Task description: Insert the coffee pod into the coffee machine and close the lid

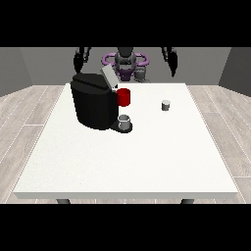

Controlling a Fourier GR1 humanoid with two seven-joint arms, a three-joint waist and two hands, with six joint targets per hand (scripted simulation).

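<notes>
Coffee pod (166,105) upright on table (147,162), right of coffee machine (94,100); lid (109,77) raised; hands' finger state unclear.

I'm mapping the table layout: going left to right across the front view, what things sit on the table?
Black coffee machine → grey cup on its drip stand → small grey coffee pod. The red part beside the machine overlaps the cup's span, so it is left out.
</notes>
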